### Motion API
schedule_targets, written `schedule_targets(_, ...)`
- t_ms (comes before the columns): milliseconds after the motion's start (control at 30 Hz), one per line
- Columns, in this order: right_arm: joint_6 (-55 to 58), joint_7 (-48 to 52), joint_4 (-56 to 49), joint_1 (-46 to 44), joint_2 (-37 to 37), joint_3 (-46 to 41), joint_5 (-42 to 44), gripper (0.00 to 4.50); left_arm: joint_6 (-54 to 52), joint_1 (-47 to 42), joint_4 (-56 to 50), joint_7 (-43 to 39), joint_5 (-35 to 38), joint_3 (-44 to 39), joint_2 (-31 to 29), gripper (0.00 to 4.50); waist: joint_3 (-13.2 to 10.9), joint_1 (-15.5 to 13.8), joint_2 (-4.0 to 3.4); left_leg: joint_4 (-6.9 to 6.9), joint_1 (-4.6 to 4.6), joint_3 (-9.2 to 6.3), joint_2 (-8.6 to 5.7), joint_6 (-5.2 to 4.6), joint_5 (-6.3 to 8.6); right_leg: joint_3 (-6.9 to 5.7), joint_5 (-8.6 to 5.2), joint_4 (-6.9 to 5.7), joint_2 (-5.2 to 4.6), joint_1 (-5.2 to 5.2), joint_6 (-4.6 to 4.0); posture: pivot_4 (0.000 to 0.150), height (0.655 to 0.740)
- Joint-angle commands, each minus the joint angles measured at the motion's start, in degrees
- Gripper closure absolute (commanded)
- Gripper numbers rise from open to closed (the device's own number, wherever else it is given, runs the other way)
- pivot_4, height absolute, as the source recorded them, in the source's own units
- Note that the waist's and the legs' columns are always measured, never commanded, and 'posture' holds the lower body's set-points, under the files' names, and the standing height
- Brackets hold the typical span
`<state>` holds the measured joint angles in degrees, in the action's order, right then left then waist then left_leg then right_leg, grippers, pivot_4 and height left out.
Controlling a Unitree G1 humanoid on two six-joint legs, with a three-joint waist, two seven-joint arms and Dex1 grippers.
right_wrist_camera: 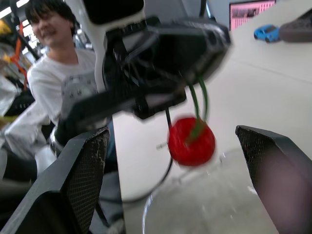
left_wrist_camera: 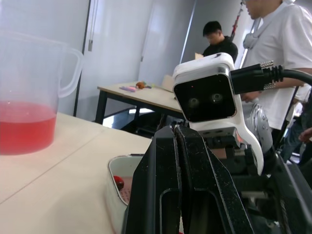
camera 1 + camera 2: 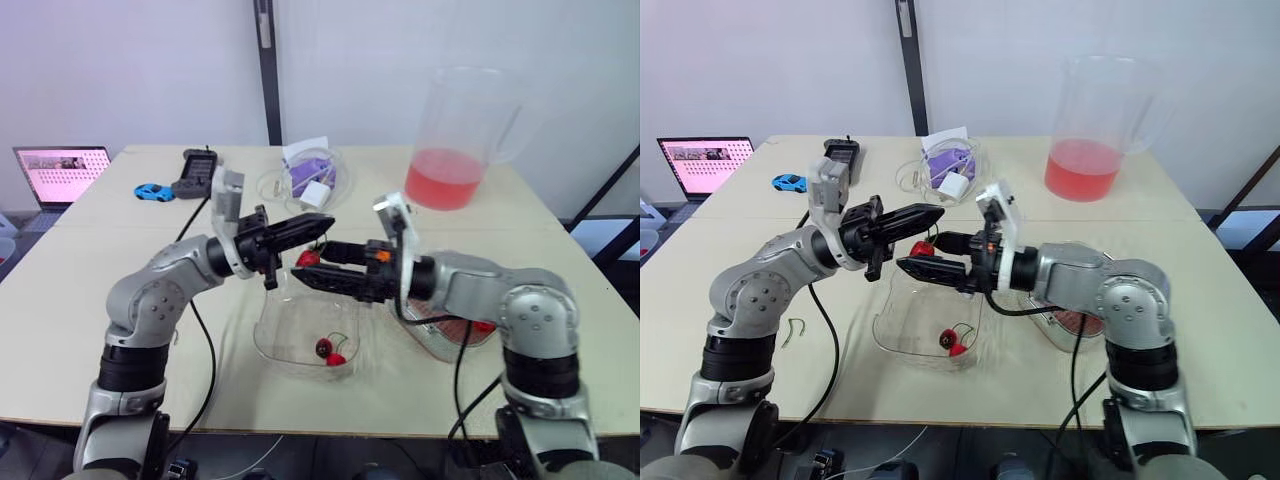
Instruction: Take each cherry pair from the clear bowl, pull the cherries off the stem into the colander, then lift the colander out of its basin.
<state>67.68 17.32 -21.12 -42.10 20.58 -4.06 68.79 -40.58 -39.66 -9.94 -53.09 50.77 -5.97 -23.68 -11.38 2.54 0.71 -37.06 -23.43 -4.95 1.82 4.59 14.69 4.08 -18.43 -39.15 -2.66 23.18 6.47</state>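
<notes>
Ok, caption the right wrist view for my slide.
Left claw dangles a cherry by its stem inside the open right claw.

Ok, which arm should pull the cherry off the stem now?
Right. The right end effector is open with a finger either side of the hanging cherry; the left end effector is shut on the stem above the clear bowl.

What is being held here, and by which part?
The left gripper pinches a cherry by its green stem, fruit hanging below. The right gripper is open beside the fruit, gripping nothing.
</notes>
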Motion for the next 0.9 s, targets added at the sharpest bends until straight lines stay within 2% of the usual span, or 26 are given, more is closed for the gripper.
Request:
schedule_targets(33,-1.35,-2.05,-0.51,-1.18,-1.73,0.44,0.1,0.09,0.59,-0.97,-2.23,0.11,1.26,-0.84,-0.17,4.5,0.0,-0.06,0.0,0.0,0.0,0.0,0.0,0.0,0.0,0.0,0.0,0.0,0.0,0.0,0.0,0.15,0.7332)
schedule_targets(133,-1.47,-3.03,-0.14,-1.07,-2.59,0.94,-0.25,0.09,0.72,-1.07,-2.1,0.0,1.06,-0.82,-0.24,4.5,0.0,-0.02,0.0,0.0,0.0,0.0,-0.01,0.0,0.0,0.0,0.0,0.0,-0.01,0.0,0.0,0.15,0.7332)
schedule_targets(233,-1.42,-3.22,0.04,-0.94,-2.49,1.37,-0.73,0.99,0.75,-1.19,-2.06,-0.04,1.03,-0.72,-0.17,4.5,0.0,0.01,0.0,0.01,0.0,0.0,0.0,0.0,0.0,0.0,0.0,0.0,0.0,0.0,0.0,0.15,0.7332)
schedule_targets(300,-1.33,-3.23,-0.12,-0.81,-2.3,1.58,-0.79,1.9,0.72,-1.2,-2.12,-0.01,1.04,-0.65,-0.09,4.5,0.0,0.02,0.0,0.01,0.0,0.0,0.0,0.0,0.0,0.0,0.0,0.0,0.0,0.01,0.0,0.15,0.7332)
schedule_targets(500,-1.2,-3.45,-0.28,-0.4,-2.21,1.95,-0.76,1.9,0.82,-1.19,-2.16,0.04,0.93,-0.42,0.07,4.5,0.0,0.02,0.0,0.01,0.0,0.0,0.0,0.0,0.0,0.0,0.0,-0.01,0.0,0.01,0.0,0.15,0.7332)
schedule_targets(600,-1.21,-3.41,-0.09,-0.37,-2.2,2.03,-0.85,2.64,0.85,-1.29,-2.08,-0.04,0.83,-0.31,0.09,4.5,0.0,0.02,0.0,0.02,0.0,0.0,0.0,0.0,0.0,0.0,0.0,0.0,0.0,0.01,0.0,0.15,0.7332)
schedule_targets(667,-1.29,-3.27,0.08,-0.38,-2.03,2.1,-0.95,3.61,0.9,-1.43,-1.9,-0.06,0.75,-0.23,0.1,4.5,0.0,0.02,0.0,0.01,0.0,0.0,0.0,-0.01,0.0,0.0,0.0,-0.01,0.0,0.01,0.0,0.15,0.7332)
schedule_targets(733,-1.27,-2.77,0.18,-0.17,-1.3,2.28,-1.42,4.19,0.9,-1.56,-1.75,-0.17,0.62,-0.16,0.03,4.5,0.0,0.01,0.0,0.01,0.0,0.0,0.0,-0.01,0.0,0.0,0.0,-0.01,0.0,0.01,0.0,0.15,0.7332)
schedule_targets(900,-0.96,-1.22,0.64,0.1,0.6,2.31,-2.03,4.19,0.88,-1.81,-1.55,-0.42,0.45,-0.06,-0.22,4.5,0.0,0.01,0.0,0.01,0.0,0.0,0.0,-0.01,0.0,0.0,0.0,0.0,0.0,0.01,0.0,0.15,0.7332)
